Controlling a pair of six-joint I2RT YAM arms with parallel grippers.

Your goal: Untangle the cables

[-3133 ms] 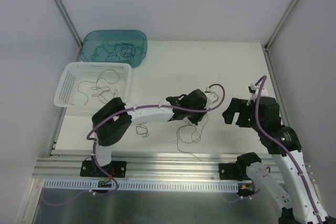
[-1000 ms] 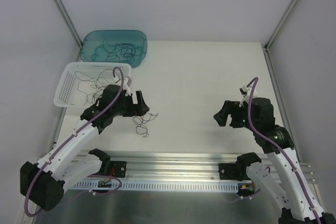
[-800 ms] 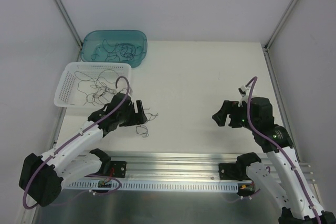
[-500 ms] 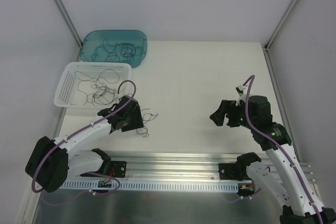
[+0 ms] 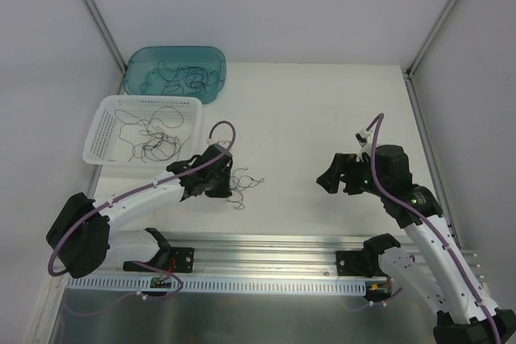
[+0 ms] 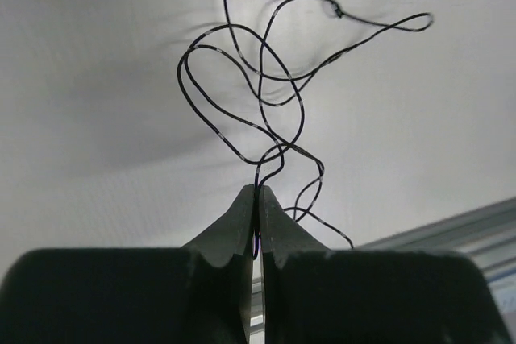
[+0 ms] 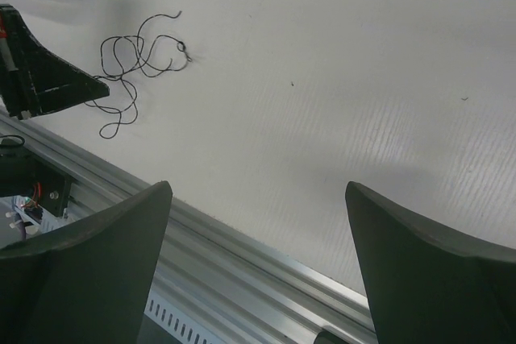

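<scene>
A thin dark cable [image 5: 247,182] lies in loose curls on the white table near its front edge; the left wrist view shows the cable [image 6: 274,86] looping away from the fingertips. My left gripper [image 5: 228,188] is low over the table and shut on one strand of this cable [image 6: 256,192]. My right gripper [image 5: 329,180] hovers open to the right, with nothing between its fingers [image 7: 256,191]. From there the same cable [image 7: 137,54] shows at far left. More cables [image 5: 149,130] lie in the white basket [image 5: 95,136], and a tangle of cables [image 5: 181,80] in the teal bin [image 5: 176,54].
An aluminium rail [image 5: 266,243] runs along the table's near edge, just below the held cable. The basket and the bin stand at the back left. Frame posts rise at both back corners.
My left gripper moved from beside the basket rightward to the loose cable and shut on it. The cable's curls shifted slightly right. My right gripper drifted a little left, still open.
</scene>
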